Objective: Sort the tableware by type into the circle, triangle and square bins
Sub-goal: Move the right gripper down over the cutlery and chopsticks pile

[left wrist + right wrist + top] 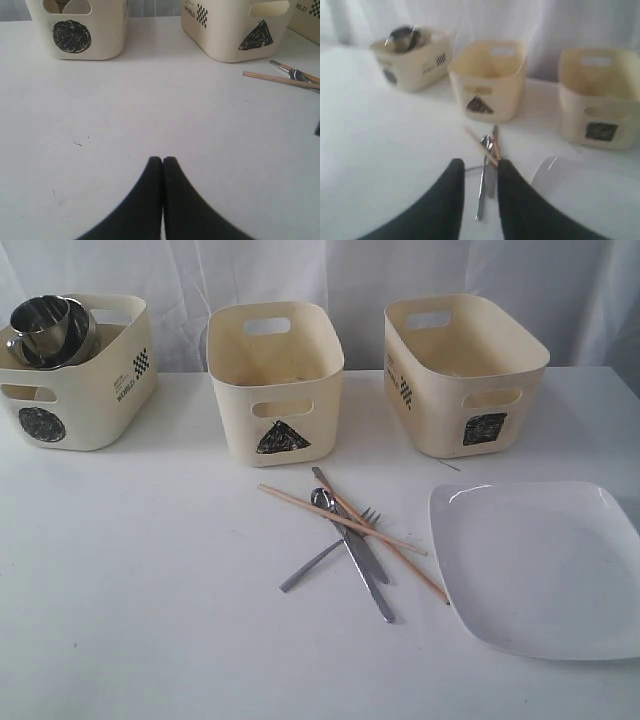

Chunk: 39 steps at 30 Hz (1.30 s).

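Cutlery place: we see the steel cutlery [365, 580] lying in one loose pile with two wooden chopsticks [300, 503] on the white table [150, 620]. The pile is in front of the cream plastic bin with the black triangle sticker [232, 415] and just beside the large white square plate [560, 570].
Chopsticks axis: both sticks run slantwise, from the far-left end near the triangle bin to the near-right end by the plate. They cross each other over the cutlery.
Spoon axis: the steel spoon [322, 499] turns its bowl toward the triangle bin, and its handle goes to the near right.
Fork axis: the steel fork [310, 567] lies across the spoon, tines toward the plate and handle toward the near left.
Plate: it lies flat at the right, in front of the cream plastic bin with the black square sticker [440, 415].
Circle bin: the cream plastic bin with the black circle sticker [95, 410] stands at the far left. It holds a tilted steel mug [40, 320] that leans in a steel bowl [88, 340].
Triangle and square bins: we see only their inner walls, so we cannot tell what lies on their floors.
Left claw: the left gripper [162, 161] has its black fingers pressed together tip to tip, with nothing between them. It is over the table, well apart from the cutlery.
Right claw: the right gripper [480, 167] has its fingers parted by a narrow gap and grips nothing. This picture is blurred, and the cutlery shows on the table beyond the tips.
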Tool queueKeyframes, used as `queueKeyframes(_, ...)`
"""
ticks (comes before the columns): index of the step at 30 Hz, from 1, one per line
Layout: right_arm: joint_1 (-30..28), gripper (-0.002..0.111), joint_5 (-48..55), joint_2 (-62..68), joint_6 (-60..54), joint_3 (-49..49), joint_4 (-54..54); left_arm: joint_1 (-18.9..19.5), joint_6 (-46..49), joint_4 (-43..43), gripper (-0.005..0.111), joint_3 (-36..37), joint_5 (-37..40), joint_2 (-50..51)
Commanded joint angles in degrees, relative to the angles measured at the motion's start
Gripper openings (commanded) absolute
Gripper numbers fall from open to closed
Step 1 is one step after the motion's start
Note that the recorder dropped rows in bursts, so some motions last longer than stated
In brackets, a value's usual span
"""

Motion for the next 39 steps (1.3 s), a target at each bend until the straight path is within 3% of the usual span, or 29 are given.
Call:
queueKeyframes(1, 3.1, 0.053, 4.9, 20.3, -5.9, -9.6, -2.2, -0.2, -0.1, -0.2, 0.0, 0.3, -0.2, -0.2)
queueKeyframes(3, 4.8, 0.058, 7.8, 31.1, -5.9, -15.2, -5.5, -0.2, -0.1, -0.2, 0.0, 0.3, -0.2, -0.2)
queueKeyframes(9, 14.6, 0.061, 10.1, 56.5, -1.3, -30.4, -23.6, -0.2, -0.1, -0.2, 0.0, 0.3, -0.2, -0.2)
queueKeyframes(12, 17.5, 0.066, 10.2, 67.4, -0.6, -37.2, -26.1, -0.2, -0.1, -0.2, 0.0, 0.3, -0.2, -0.2)
queueKeyframes(18, 21.1, 0.067, 11.5, 83.4, 0.2, -47.7, -25.9, -0.2, -0.1, -0.2, 0.0, 0.3, -0.2, -0.2)
queueKeyframes(27, 21.1, 0.068, 11.2, 96.9, 1.5, -56.3, -26.3, -0.2, -0.1, -0.2, 0.0, 0.3, -0.2, -0.2)
queueKeyframes(39, 20.0, 0.068, 8.7, 102.0, 1.6, -57.7, -26.8, -0.2, -0.1, -0.2, 0.0, 0.3, -0.2, -0.2)
